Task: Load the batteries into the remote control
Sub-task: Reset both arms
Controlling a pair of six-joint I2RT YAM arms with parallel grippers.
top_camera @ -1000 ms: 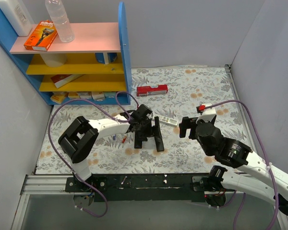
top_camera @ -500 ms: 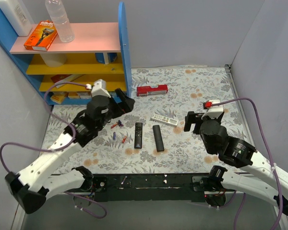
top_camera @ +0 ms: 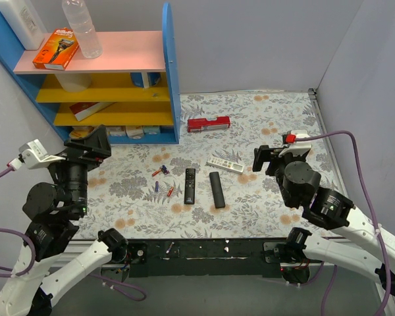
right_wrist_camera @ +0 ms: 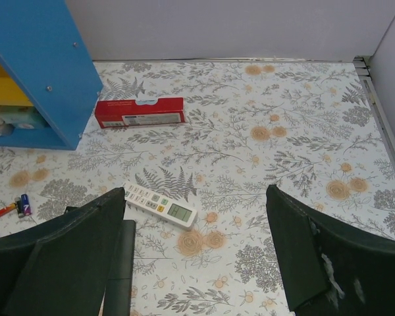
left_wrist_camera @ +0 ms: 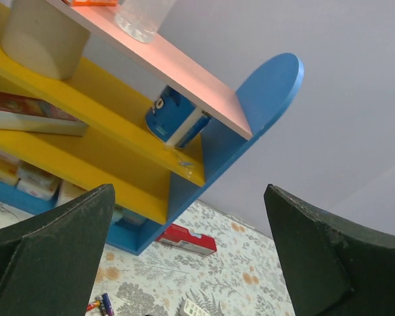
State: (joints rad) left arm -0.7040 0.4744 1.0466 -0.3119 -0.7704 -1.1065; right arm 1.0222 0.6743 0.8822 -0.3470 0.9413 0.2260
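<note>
The plain black remote control [top_camera: 216, 189] lies flat on the floral mat, to the right of a slimmer black remote [top_camera: 189, 185] with light markings. Its end shows in the right wrist view [right_wrist_camera: 122, 263], beside my left finger. Small red and blue batteries [top_camera: 162, 171] lie loose left of the remotes, with more nearer me [top_camera: 170, 191]; they also show in the right wrist view [right_wrist_camera: 13, 209] and the left wrist view [left_wrist_camera: 100, 304]. My left gripper [top_camera: 91, 142] [left_wrist_camera: 191, 263] is open and empty, raised at the far left. My right gripper [top_camera: 268, 158] [right_wrist_camera: 197, 257] is open and empty, right of the remotes.
A white remote [top_camera: 225, 165] [right_wrist_camera: 160, 205] lies behind the black ones. A red box [top_camera: 209, 123] [right_wrist_camera: 139, 112] [left_wrist_camera: 187, 238] lies by the blue shelf unit [top_camera: 170, 72], which holds a bottle, boxes and a blue can [left_wrist_camera: 176, 120]. Grey walls close both sides.
My left arm has swung from over the remotes back to the far left and risen, its gripper empty. My right gripper has shifted slightly. The remotes and batteries now lie uncovered.
</note>
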